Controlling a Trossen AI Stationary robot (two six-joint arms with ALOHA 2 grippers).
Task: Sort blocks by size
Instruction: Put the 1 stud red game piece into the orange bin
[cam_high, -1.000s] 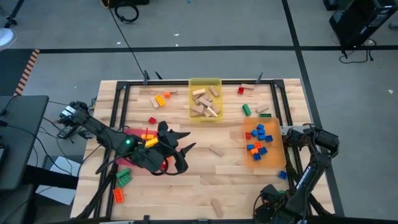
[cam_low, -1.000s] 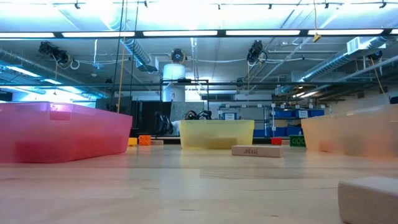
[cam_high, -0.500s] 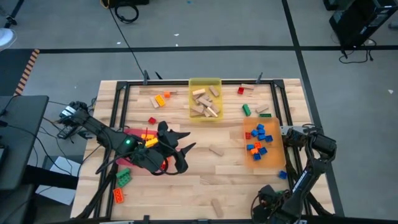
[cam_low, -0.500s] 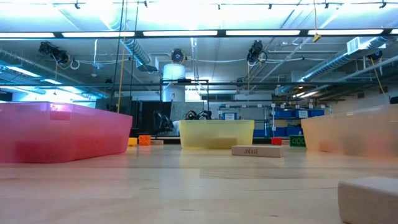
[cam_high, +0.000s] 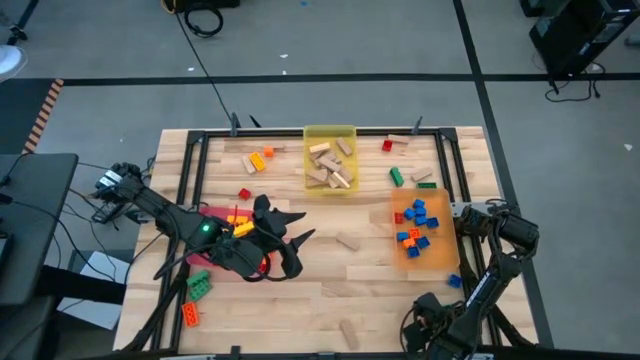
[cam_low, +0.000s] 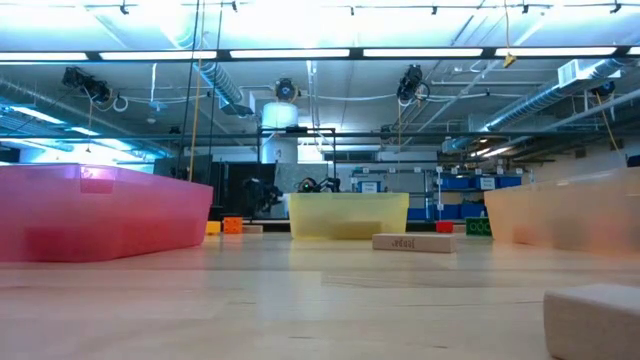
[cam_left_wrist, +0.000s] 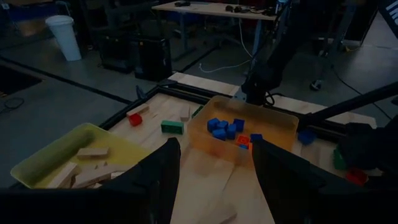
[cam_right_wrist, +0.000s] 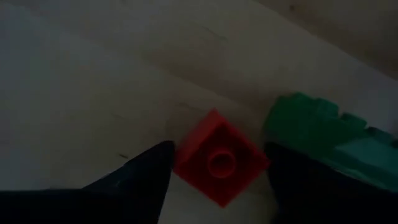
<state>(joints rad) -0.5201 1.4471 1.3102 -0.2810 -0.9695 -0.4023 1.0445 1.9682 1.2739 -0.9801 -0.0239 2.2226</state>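
The right gripper has just opened wider over a small red studded plastic brick, ready to grab it.

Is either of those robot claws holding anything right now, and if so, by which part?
Nothing is held. The left end effector is open with nothing between its fingers; the right end effector is open over a small red brick, not gripping it.
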